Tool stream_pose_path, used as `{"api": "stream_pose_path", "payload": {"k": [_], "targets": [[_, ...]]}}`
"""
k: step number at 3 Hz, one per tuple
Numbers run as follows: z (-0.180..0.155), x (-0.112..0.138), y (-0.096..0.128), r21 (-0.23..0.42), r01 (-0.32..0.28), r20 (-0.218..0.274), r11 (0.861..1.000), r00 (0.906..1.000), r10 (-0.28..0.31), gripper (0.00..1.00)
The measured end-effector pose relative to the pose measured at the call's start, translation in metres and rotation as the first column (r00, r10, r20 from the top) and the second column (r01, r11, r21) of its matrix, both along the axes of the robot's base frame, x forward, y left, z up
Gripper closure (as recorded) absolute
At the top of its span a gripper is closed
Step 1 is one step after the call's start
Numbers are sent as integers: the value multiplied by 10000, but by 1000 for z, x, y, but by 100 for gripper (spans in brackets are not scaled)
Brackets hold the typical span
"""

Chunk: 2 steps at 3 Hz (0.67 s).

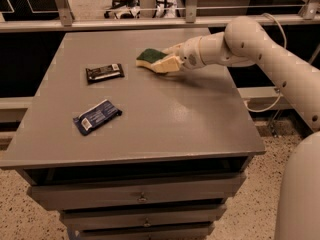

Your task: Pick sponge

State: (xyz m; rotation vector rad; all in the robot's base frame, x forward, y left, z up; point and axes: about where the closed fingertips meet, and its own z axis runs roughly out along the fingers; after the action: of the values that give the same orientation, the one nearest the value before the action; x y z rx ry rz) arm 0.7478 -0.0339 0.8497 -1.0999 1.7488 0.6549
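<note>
Filling most of the view: a grey desk (200, 129), flat top, seen from its front and a little from above. Under the top, a stack of drawers (142, 198) with small metal pulls. Speckled floor (250, 209) shows low down on both sides. A rail (125, 23) runs behind the far edge.

My arm (265, 54), pale and rounded, comes in from the right. It crosses above the desk's far right corner and points left.

My tool (159, 60) is low over the far half of the desk, a little right of centre, with its tip at the right end of the sponge. It is about a quarter open, but I cannot tell whether it has hold of anything. Tool and sponge meet or overlap from this angle, so contact is unsettled.

Blue packet (97, 116) with a white label: flat on the near left part of the desk, lying at a slant, well apart from my tool.

Dark brown wrapped bar (104, 72): flat on the left, farther back than the packet and apart from it.

Sponge (147, 55): dark green face up, on the far half of the desk near the middle. It is just left of my tool and right of the brown bar, with a clear gap to the bar. It looks to lie on the desk top, though I cannot tell whether any part is raised.
</note>
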Motion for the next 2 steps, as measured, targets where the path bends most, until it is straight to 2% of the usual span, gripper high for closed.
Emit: {"api": "stream_pose_path", "payload": {"k": [1,2], "targets": [[12,-2,1,276,18,121,9996,9999,-21,93],[39,-9,6,634,-720,511,9954,9963,689,100]]}}
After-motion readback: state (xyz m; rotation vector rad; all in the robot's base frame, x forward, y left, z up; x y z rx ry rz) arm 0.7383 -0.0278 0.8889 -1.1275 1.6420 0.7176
